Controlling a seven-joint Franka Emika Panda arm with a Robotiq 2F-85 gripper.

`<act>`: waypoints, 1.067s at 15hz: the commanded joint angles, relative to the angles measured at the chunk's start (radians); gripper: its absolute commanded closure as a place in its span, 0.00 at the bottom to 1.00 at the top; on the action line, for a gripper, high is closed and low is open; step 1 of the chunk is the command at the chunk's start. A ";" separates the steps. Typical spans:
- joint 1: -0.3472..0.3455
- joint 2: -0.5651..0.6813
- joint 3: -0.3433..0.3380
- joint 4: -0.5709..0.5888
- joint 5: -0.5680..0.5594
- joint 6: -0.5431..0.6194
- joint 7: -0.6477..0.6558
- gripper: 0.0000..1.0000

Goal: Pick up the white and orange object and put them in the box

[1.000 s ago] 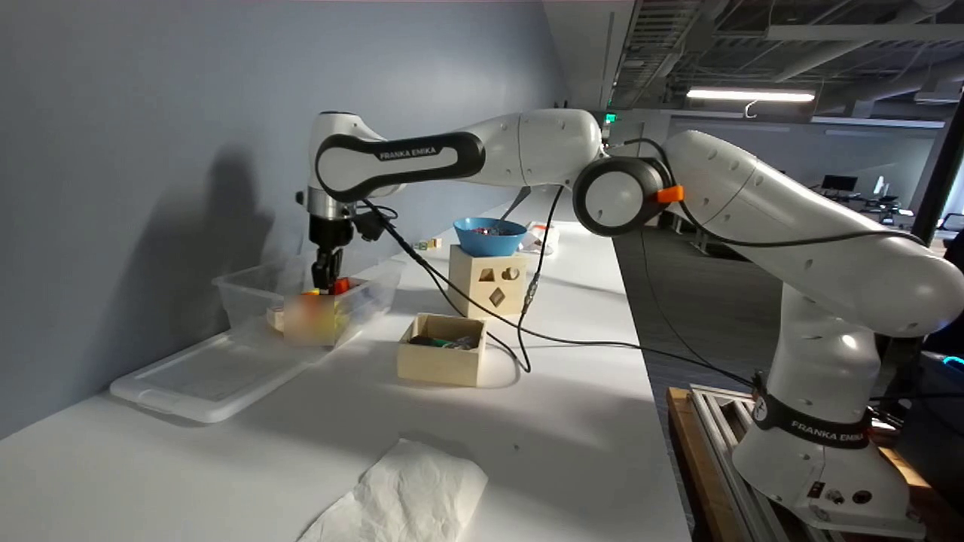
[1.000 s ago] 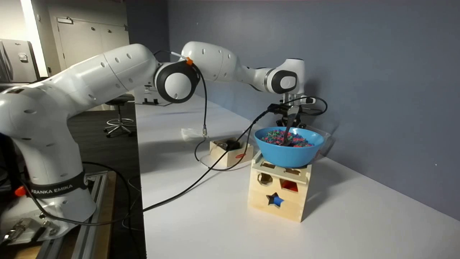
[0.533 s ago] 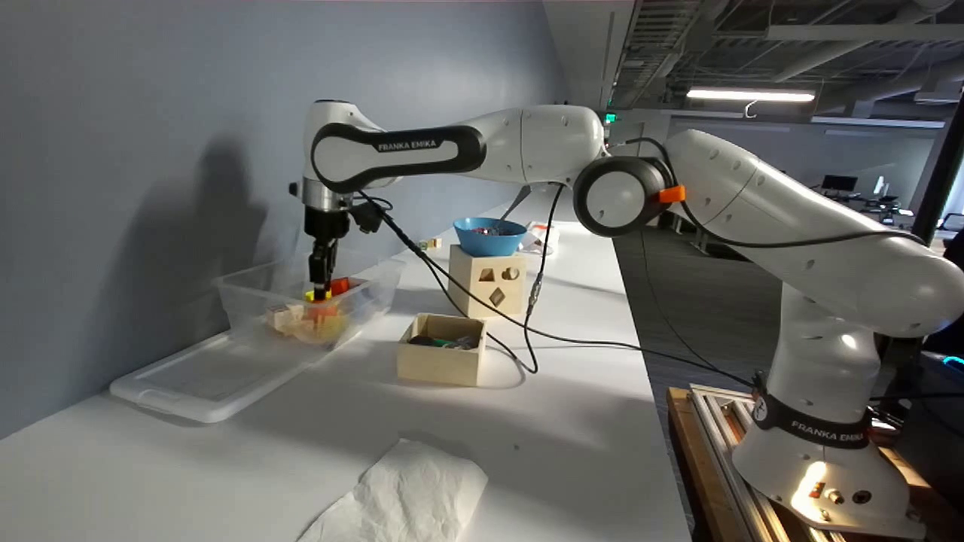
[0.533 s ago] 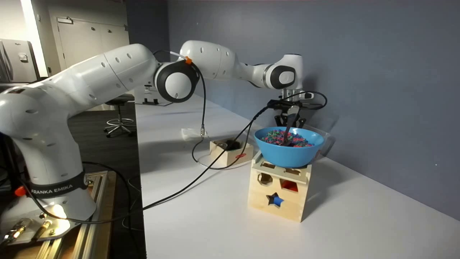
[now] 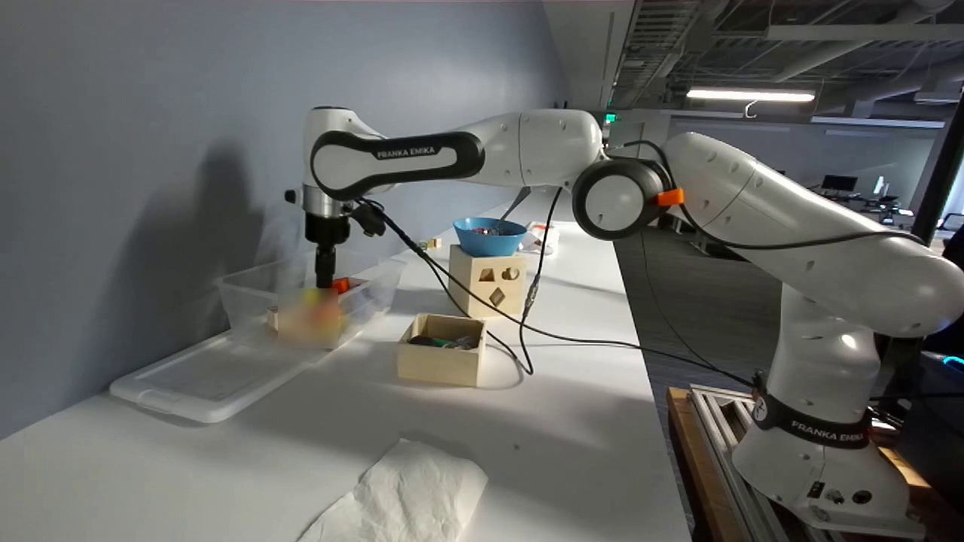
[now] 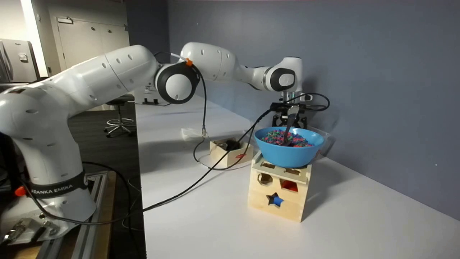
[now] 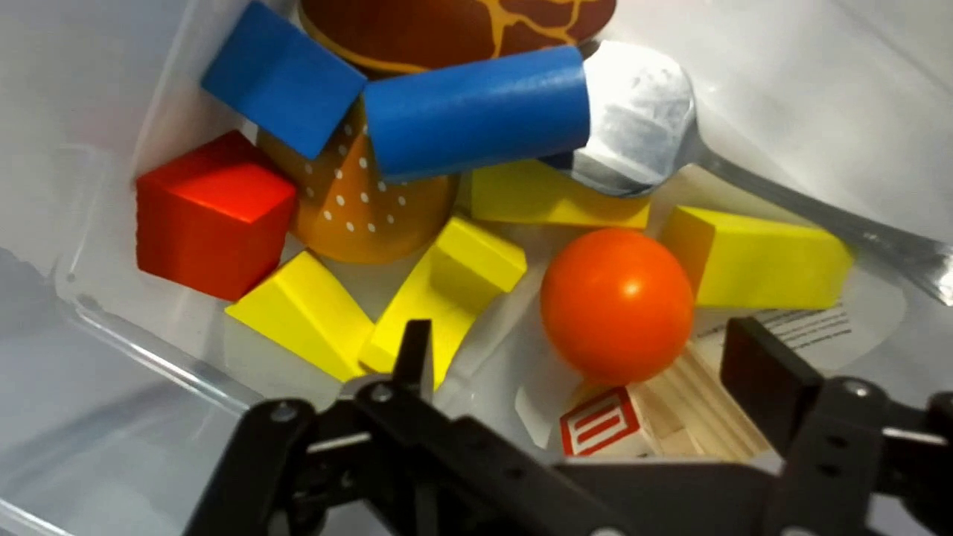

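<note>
A: Grip state?
B: Two fingers (image 7: pixel 768 383), spread apart, one either side of the orange ball (image 7: pixel 618 305) in wrist view. Can't tell their height over it. Ball count: one.
A: Next to the ball?
B: One red-marked wooden block (image 7: pixel 599 424), just below the ball in that view. Four yellow blocks (image 7: pixel 774 264): one just right of the ball, one above, two left.
A: Further out?
B: Spoon (image 7: pixel 639 112), one, above the ball, handle off to the right. Blue cylinder (image 7: pixel 476 112), one, up-left. Then one dotted orange-brown piece (image 7: pixel 357 212), one blue block (image 7: pixel 287 82), one red block (image 7: pixel 212 216), all left of the ball there. One clear bin (image 5: pixel 245 301) holds all those pieces, ball included.
A: And outside the bin?
B: One tan box (image 5: pixel 440 367), both exterior views, well apart from the ball. Dark stuff (image 5: pixel 423 341) in it, can't count. Then one wooden cube (image 5: pixel 467 282) with cut-outs, one blue bowl (image 5: pixel 489 239) on top.
</note>
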 commanded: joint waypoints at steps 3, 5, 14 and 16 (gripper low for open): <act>-0.006 0.046 0.020 0.062 0.024 -0.022 -0.015 0.00; -0.006 0.055 0.020 0.068 0.035 -0.025 0.027 0.00; -0.013 0.055 0.021 0.065 0.049 -0.063 0.170 0.49; -0.011 0.049 0.019 0.069 0.046 -0.076 0.180 0.63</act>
